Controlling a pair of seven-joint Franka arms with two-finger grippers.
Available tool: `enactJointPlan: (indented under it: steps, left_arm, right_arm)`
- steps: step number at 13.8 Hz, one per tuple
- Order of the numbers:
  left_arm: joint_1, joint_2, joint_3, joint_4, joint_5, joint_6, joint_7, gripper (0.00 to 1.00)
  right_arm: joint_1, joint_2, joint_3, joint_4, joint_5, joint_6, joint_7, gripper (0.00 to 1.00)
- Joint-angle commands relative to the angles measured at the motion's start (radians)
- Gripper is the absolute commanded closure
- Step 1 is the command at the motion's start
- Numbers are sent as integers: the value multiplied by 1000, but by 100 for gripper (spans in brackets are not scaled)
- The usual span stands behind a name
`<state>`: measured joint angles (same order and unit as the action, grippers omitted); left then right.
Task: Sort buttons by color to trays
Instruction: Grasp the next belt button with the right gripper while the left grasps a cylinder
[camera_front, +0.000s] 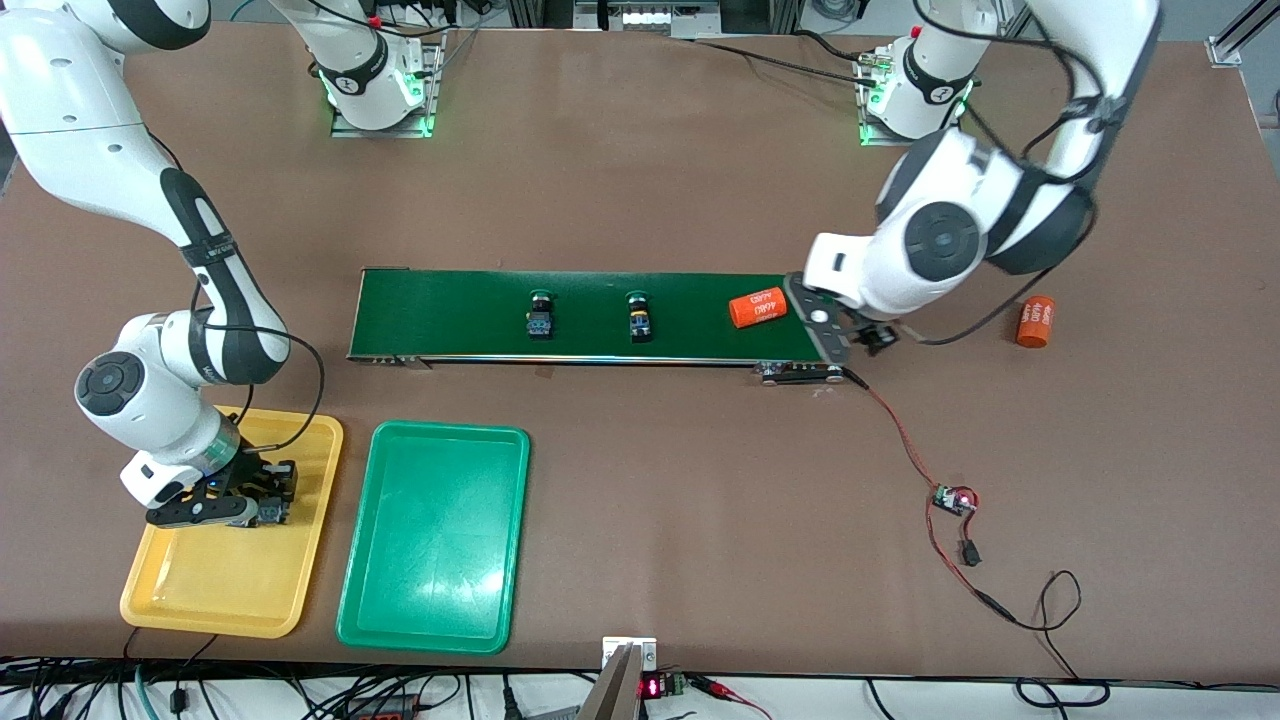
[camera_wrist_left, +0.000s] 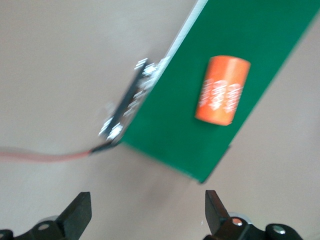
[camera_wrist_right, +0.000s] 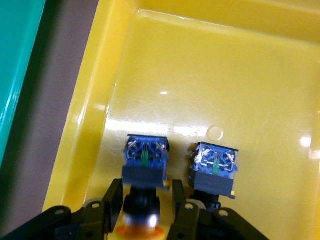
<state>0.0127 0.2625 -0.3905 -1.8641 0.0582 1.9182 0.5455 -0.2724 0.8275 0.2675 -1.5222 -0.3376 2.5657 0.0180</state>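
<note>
My right gripper (camera_front: 272, 500) is low in the yellow tray (camera_front: 220, 575). Its jaws are open, with thin gaps either side of a button (camera_wrist_right: 145, 160) whose yellow cap points toward the wrist. A second button (camera_wrist_right: 214, 167) lies beside it on the yellow tray (camera_wrist_right: 225, 75). Two more buttons (camera_front: 540, 318) (camera_front: 640, 318) lie on the dark-green belt (camera_front: 450, 305). The green tray (camera_front: 430, 540) holds nothing. My left gripper (camera_front: 872, 338) (camera_wrist_left: 147, 215) hangs open and empty over bare table at the belt's end toward the left arm.
An orange cylinder (camera_front: 757, 307) (camera_wrist_left: 222, 90) lies on the belt (camera_wrist_left: 200, 130) near the left gripper, and another (camera_front: 1036, 321) lies on the table toward the left arm's end. A small circuit board (camera_front: 955, 498) with red wires lies nearer the front camera.
</note>
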Motion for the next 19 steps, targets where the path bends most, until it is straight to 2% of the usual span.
enactJointPlan:
  steps: [1,3,5,7,11,13,15,17,19]
  left_arm:
    - [-7,-49,120,-17,-3,-12,-108,0]
    - [-8,-52,201,-18,-1,-12,-151,0]
    - [-8,-60,292,-26,-1,-12,-154,0]
    - [-8,-57,366,-44,-1,-12,-154,0]
    - [-7,-42,464,-81,2,-2,-154,0]
    - [-4,0,498,-98,6,5,-154,0]
    - [-2,21,536,-141,8,48,-141,0]
    - [-2,56,577,-206,9,164,-133,0]
    - [7,66,585,-263,11,238,-125,0]
  right_arm:
    - [13,8,-7,19,-9,4,3,9]
    - [21,-43,-7,-22,0,-4,16,8]
    - [39,-166,-1,-161,-3,-18,133,0]
    - [88,-296,12,-290,-3,-80,248,0]
    - [82,-482,189,-496,2,-166,498,0]
    - [82,-525,271,-561,0,-168,647,0]
    - [85,-535,327,-602,0,-170,706,0]
    - [93,-533,358,-624,-1,-159,724,0]
    - [97,-531,375,-644,-1,-133,741,0]
